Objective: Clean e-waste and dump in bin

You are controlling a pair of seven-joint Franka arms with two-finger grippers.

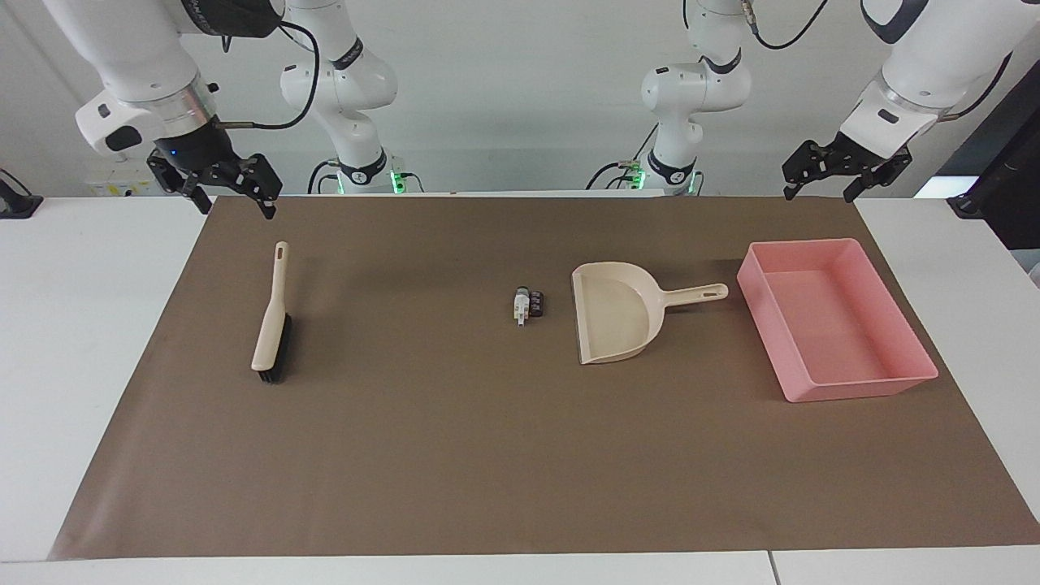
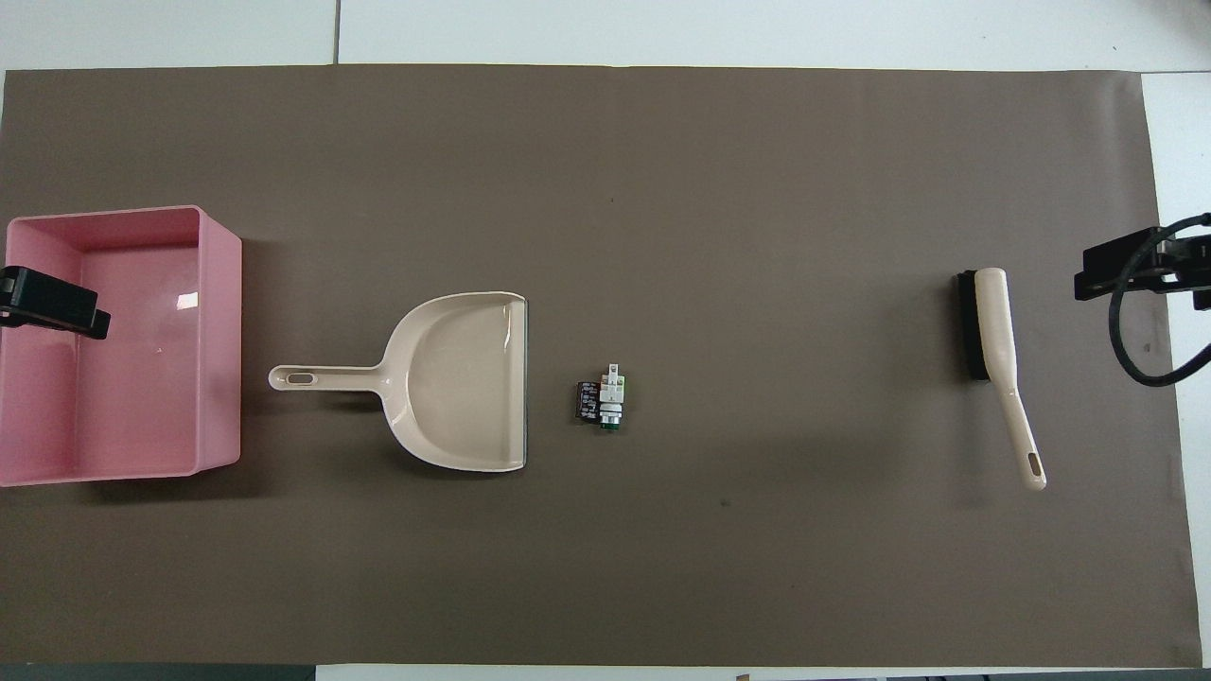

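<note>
The e-waste is a small cluster of white-grey and dark bits in the middle of the brown mat; it also shows in the overhead view. The beige dustpan lies beside it, its mouth toward the bits and its handle toward the pink bin, which sits at the left arm's end. A beige brush with dark bristles lies toward the right arm's end. My left gripper hangs open and empty in the air by the bin. My right gripper hangs open and empty in the air by the brush's bristle end.
The brown mat covers most of the white table. In the overhead view the left gripper's tip overlaps the bin, and the right gripper shows beside the brush. The dustpan lies flat.
</note>
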